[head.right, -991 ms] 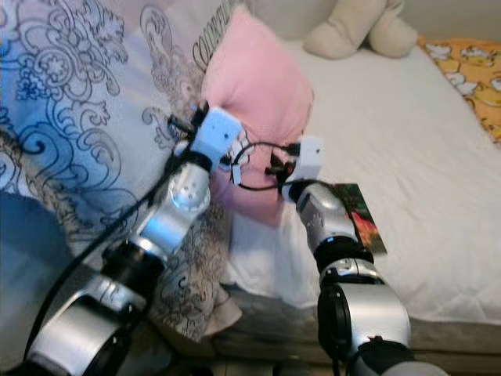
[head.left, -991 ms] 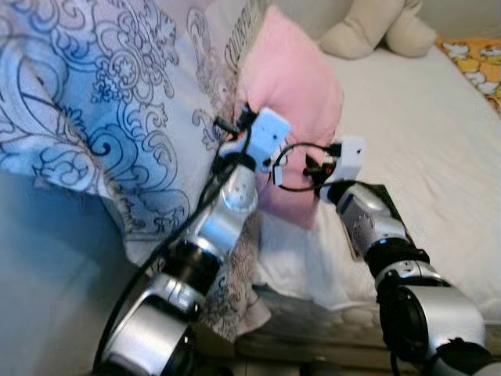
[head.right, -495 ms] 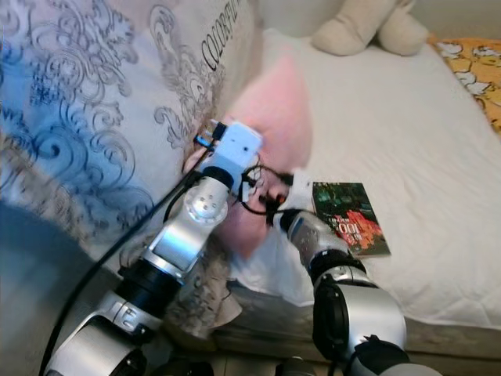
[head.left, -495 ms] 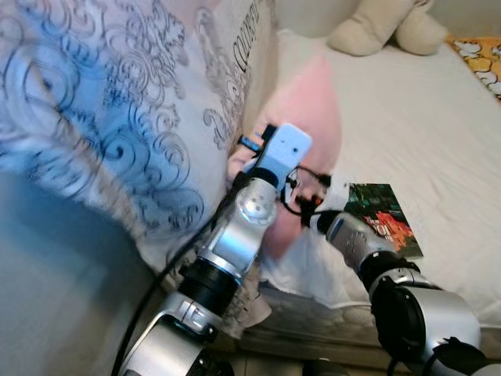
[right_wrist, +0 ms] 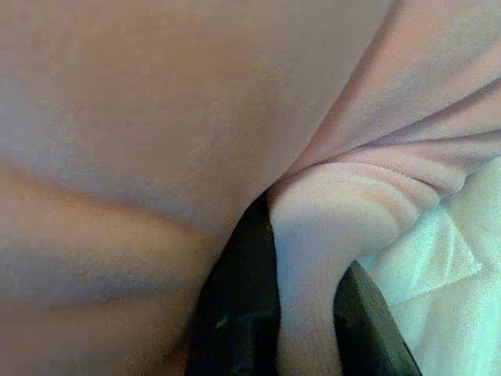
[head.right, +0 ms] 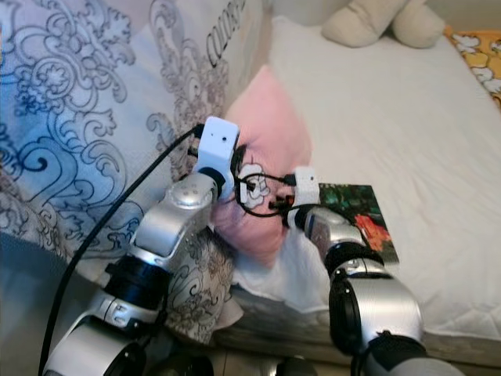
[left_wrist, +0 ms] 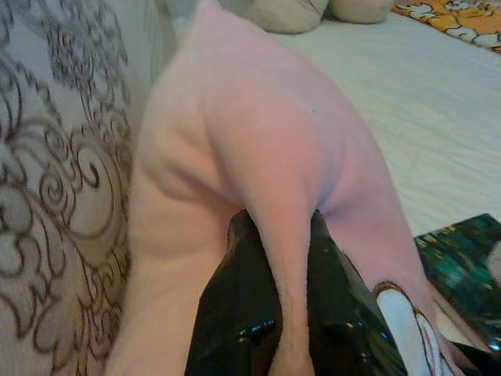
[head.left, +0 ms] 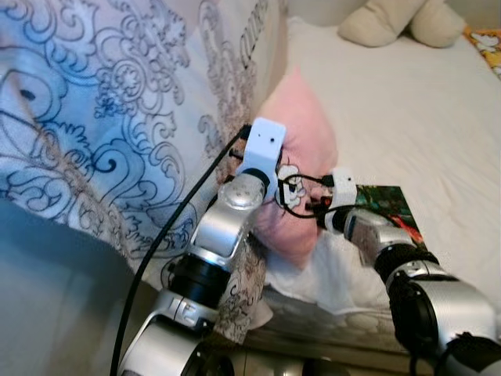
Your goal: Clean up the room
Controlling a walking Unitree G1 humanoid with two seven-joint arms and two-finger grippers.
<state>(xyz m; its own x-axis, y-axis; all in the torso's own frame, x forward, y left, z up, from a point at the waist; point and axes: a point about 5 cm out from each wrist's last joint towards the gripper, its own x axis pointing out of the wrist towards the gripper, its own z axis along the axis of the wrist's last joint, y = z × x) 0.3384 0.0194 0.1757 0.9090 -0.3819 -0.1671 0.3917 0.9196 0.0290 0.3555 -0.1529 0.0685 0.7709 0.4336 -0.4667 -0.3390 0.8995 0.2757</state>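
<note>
- The pink pillow (head.left: 301, 149) stands on its edge on the white bed (head.left: 407, 117), right at the bed's near edge.
- It leans against the big blue and white swirly quilt (head.left: 102, 117), on the robot's left side of the pillow.
- The left gripper (left_wrist: 278, 313) pinches a fold of the pink pillow between its two black fingers (left_wrist: 235, 313). The jaws are squeezed narrow on the cloth.
- The right gripper (right_wrist: 301, 313) pinches another fold low on the pillow. Its jaws are also narrow and tight on the pink cloth.
- A dark green book (head.left: 387, 205) lies flat on the bed just beside the pillow, on the robot's right.
- A tan stuffed toy (head.left: 395, 22) sits far behind the pillow, at the back of the bed.
- A yellow patterned cloth (head.right: 481, 51) lies at the far right of the bed, well apart from the pillow.
</note>
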